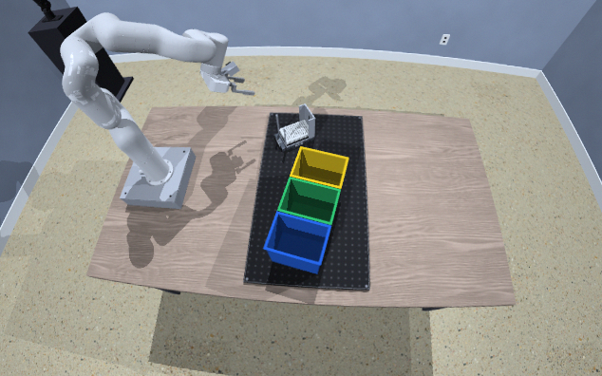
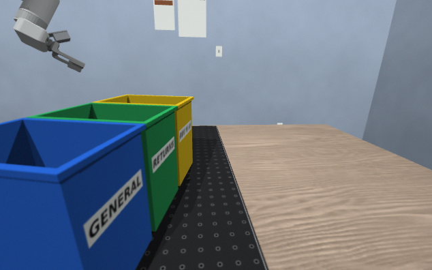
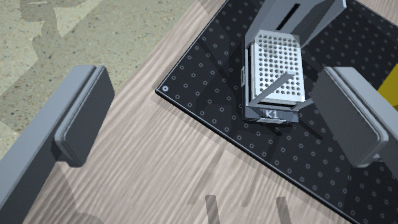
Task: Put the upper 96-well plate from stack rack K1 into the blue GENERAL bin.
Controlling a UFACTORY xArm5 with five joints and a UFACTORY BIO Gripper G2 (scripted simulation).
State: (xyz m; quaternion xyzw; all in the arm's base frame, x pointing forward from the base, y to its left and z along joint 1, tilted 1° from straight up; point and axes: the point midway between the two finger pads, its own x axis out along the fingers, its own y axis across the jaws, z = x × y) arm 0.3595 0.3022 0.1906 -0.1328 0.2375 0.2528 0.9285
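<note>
An open, unloaded claw (image 1: 249,86) (image 2: 72,51) (image 3: 220,117) hangs in the air, fingers spread, well apart from the upper 96-well plate (image 1: 294,133) (image 3: 277,65), which sits in rack K1 (image 1: 307,122) (image 3: 265,19). The lower plate is mostly hidden beneath it and hard to make out. Part of the rack's front upright crosses the wells in the wrist view, where only a sliver of the yellow bin (image 1: 323,152) (image 2: 184,153) (image 3: 391,90) shows at the edge. The exterior view crops the arm and the blue bin (image 1: 294,261) (image 2: 31,208).

"GENERAL" reads plainly on the blue bin, "RETURNS" on the green bin (image 1: 306,217) (image 2: 163,194); the yellow one's label is too foreshortened to read. The rack bears "K1." All three bins stand upright in a row on a black, dotted board (image 1: 347,228) (image 2: 208,204) (image 3: 200,90) atop the wood-grained bench (image 1: 427,204) (image 2: 334,177) (image 3: 125,165). Around it are speckled flooring (image 1: 546,190) (image 3: 125,30) and blue-gray walls (image 1: 347,24) (image 2: 283,68), with two pale sheets (image 2: 164,17) cut off above.
</note>
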